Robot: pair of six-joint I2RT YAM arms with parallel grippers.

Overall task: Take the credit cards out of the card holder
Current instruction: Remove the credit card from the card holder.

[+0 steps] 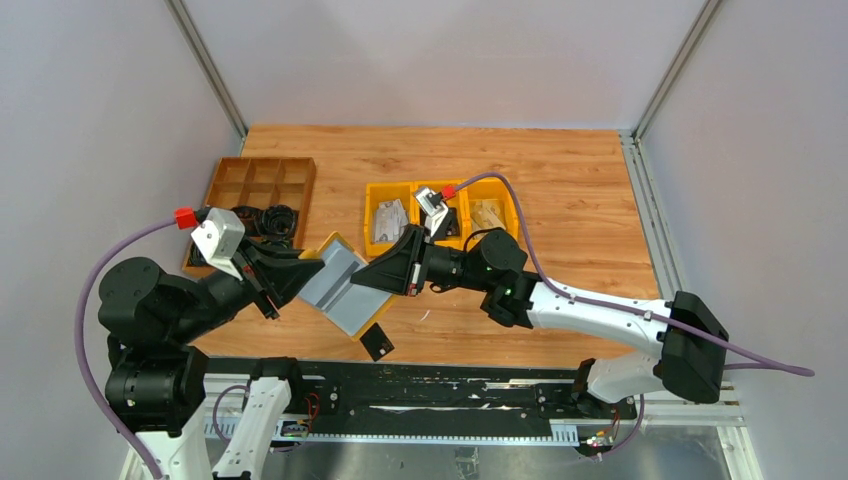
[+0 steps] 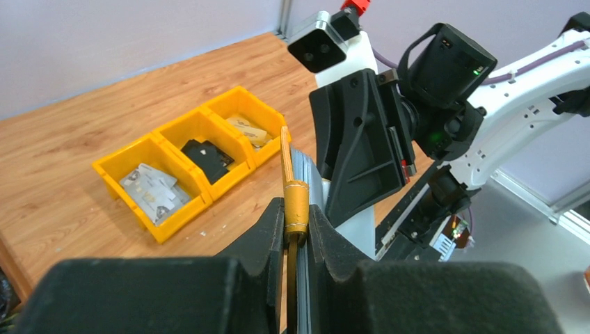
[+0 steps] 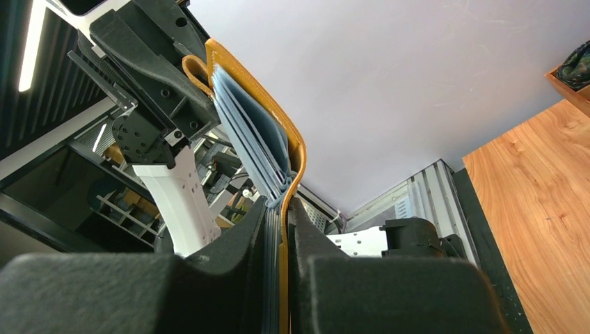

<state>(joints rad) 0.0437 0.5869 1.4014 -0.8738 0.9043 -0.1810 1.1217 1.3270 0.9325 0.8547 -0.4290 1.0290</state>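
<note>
1. Held in the air over the front middle of the orange-brown wooden table (image 1: 580, 200), spread open with its grey lining turned upward: the mustard-yellow folding card holder (image 1: 338, 283).
2. Pinched at its left edge by the black two-finger left gripper (image 1: 303, 272), fingers clenched tight on the yellow cover and its rounded tab, as seen from the left wrist.
3. Pinched at its right edge by the black two-finger right gripper (image 1: 373, 277), fingers clamped on the yellow cover and the stacked grey pocket layers, as seen from the right wrist.
4. Lying flat on the table just in front of the card holder, near the front edge, touched by neither gripper: a small black rectangular credit card (image 1: 377, 342).
5. Standing behind the right gripper at mid-table: a row of three bright yellow plastic bins (image 1: 392, 186), with silvery flat items (image 1: 392, 218) in the left one, something black in the middle one and pale pieces in the right one.
6. Set toward the back left corner: a brown wooden compartment tray (image 1: 260, 161), with black round parts (image 1: 270, 218) at its front end.
</note>
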